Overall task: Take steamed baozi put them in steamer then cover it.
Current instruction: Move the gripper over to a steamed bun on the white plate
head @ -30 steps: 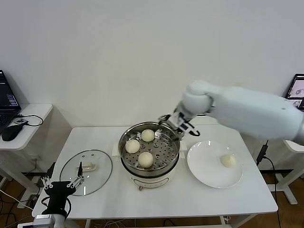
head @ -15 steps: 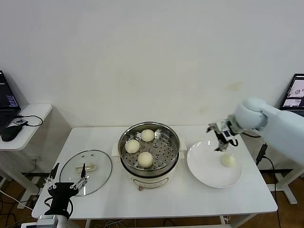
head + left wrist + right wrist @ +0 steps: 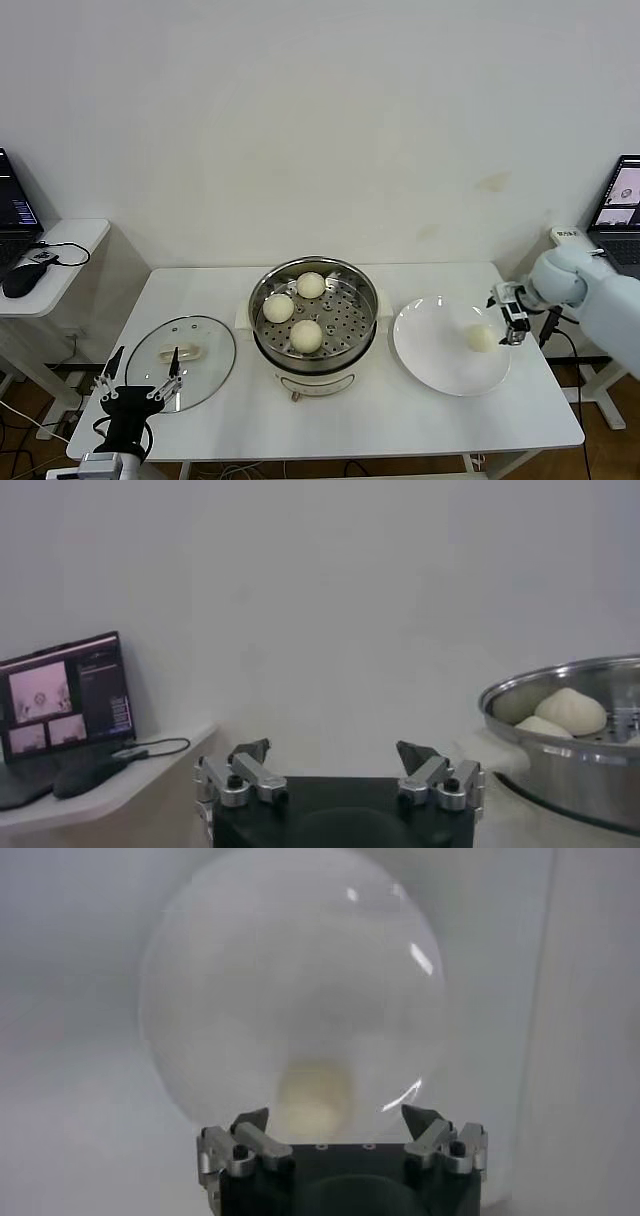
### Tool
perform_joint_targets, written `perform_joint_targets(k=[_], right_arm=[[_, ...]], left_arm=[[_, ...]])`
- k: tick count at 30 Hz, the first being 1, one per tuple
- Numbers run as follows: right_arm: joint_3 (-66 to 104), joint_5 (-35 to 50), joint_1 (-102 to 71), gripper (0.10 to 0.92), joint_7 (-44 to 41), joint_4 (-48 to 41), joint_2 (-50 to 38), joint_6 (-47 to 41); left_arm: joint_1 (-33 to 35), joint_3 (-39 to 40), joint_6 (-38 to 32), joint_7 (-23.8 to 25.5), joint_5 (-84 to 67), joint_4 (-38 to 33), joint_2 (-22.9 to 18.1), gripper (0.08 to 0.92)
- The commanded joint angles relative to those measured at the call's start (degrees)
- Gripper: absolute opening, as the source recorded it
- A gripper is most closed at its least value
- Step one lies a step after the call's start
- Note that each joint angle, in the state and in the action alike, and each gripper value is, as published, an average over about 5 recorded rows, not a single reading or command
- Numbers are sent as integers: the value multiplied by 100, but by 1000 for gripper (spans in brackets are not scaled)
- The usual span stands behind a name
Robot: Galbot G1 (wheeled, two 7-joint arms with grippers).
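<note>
Black-bodied, the left gripper [image 3: 140, 383] waits wide open and empty at the table's near left edge, just before the glass cover [image 3: 182, 361]. Beyond, 3 buns [image 3: 306, 335] sit in the steamer [image 3: 314, 316]. The right gripper [image 3: 512, 318], wide open and empty, hangs beside the plate [image 3: 437, 365] holding 1 bun [image 3: 481, 339].
</note>
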Motion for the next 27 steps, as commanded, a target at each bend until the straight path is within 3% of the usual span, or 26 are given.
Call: perform_joint_targets(k=[1,27], right_arm=[[567,-465,-679,823,26,-871,520,170],[776,-689,-605,781,301,-1839,1320,328]], left_arm=[[6,-7,0,3,-5,-11,1,823],[-42,12,-5,-3,-9,9,-56,823]])
